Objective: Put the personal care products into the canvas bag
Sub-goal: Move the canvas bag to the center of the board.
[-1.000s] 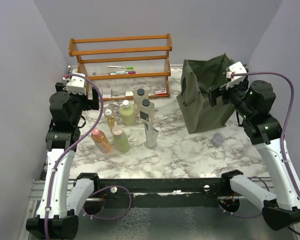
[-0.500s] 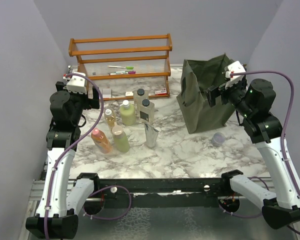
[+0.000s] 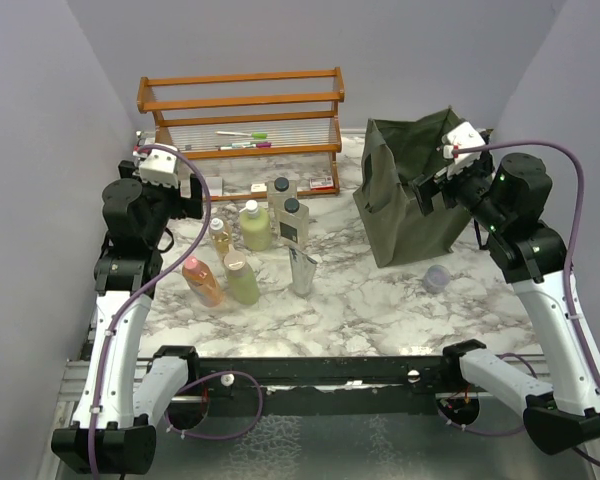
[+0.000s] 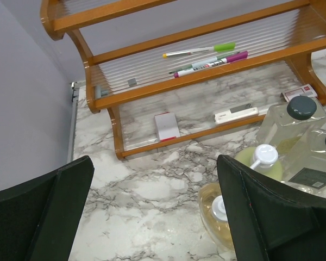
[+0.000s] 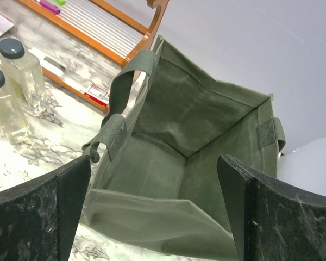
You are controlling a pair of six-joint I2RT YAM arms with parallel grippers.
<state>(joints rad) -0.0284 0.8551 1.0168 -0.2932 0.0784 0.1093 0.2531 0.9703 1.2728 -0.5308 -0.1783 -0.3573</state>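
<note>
Black-capped bottles (image 3: 292, 222): two, clear beige, standing close together mid-tabletop.
Pale green bottles (image 3: 255, 228): two, one white-capped just left of the black-capped pair, one nearer.
Amber-orange bottles (image 3: 202, 281): two, a small white-capped one and a larger one nearer left.
Silver tube (image 3: 302, 272): one, near side of the cluster.
Bottles and tube together: seven in sight.
Canvas bag (image 3: 405, 195): one, far right.
Lavender jar (image 3: 437, 278): one, just near of the bag.
Wooden rack (image 3: 240, 100): one, far left.
Pens (image 4: 201, 50): two certain on the rack's shelf; a third beside the pink one cannot be told.
Flat packets (image 4: 167, 125): three, under the rack.
</note>
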